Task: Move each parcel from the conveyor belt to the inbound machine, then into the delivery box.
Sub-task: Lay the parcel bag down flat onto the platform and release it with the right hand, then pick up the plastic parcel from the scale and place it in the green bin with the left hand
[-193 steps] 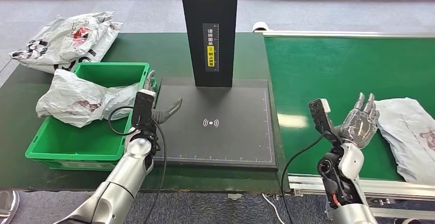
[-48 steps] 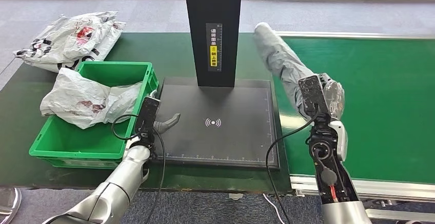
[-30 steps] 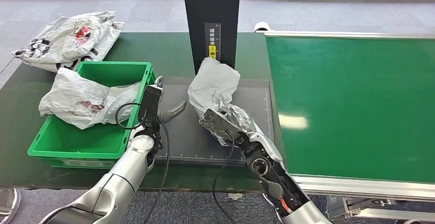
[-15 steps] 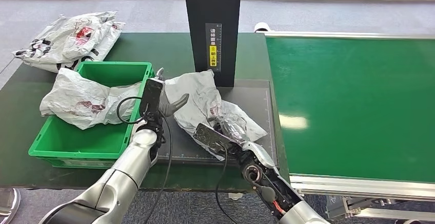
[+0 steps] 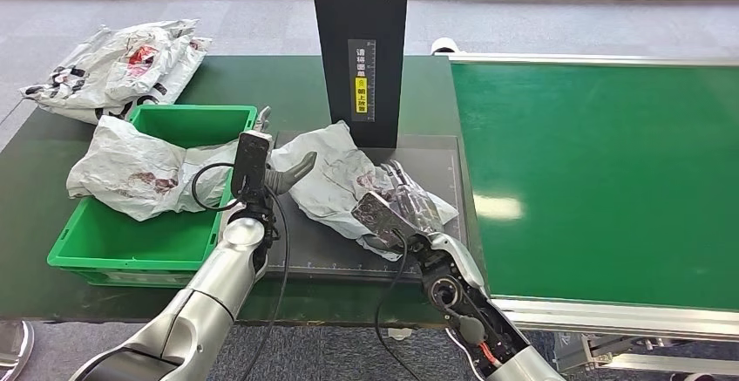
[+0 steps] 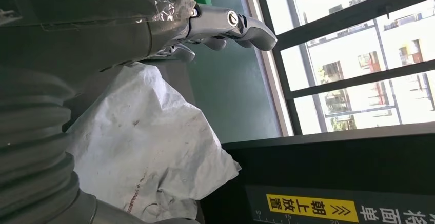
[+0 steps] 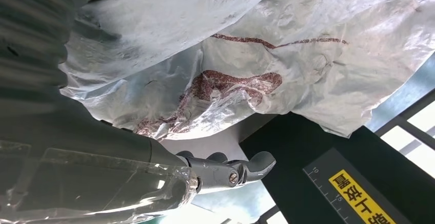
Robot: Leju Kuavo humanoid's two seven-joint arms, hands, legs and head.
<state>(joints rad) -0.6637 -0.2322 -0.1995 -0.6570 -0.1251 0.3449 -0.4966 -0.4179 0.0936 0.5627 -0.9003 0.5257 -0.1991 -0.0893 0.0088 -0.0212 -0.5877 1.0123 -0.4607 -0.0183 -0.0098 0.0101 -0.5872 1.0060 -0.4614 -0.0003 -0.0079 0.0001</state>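
A crumpled grey-white parcel [image 5: 335, 176] with red print lies on the black plate of the inbound machine [image 5: 431, 159], in front of its black column [image 5: 359, 41]. My right hand [image 5: 403, 200] rests over the parcel's right end with fingers spread and gripping nothing. In the right wrist view the parcel [image 7: 246, 44] lies beside the right hand [image 7: 102, 183]. My left hand [image 5: 283, 173] is open at the parcel's left edge, between it and the green delivery box [image 5: 105, 246]. The left wrist view shows the parcel [image 6: 149, 147] just past the left hand [image 6: 154, 24].
Another parcel [image 5: 139, 167] hangs over the left wall of the green box. Several more parcels [image 5: 113, 67] lie piled on the table at the back left. The green conveyor belt [image 5: 601, 172] runs along the right.
My right hand brought the parcel from the belt onto the machine's plate, then spread its fingers and let go. The parcel now lies crumpled. My left hand has hardly moved.
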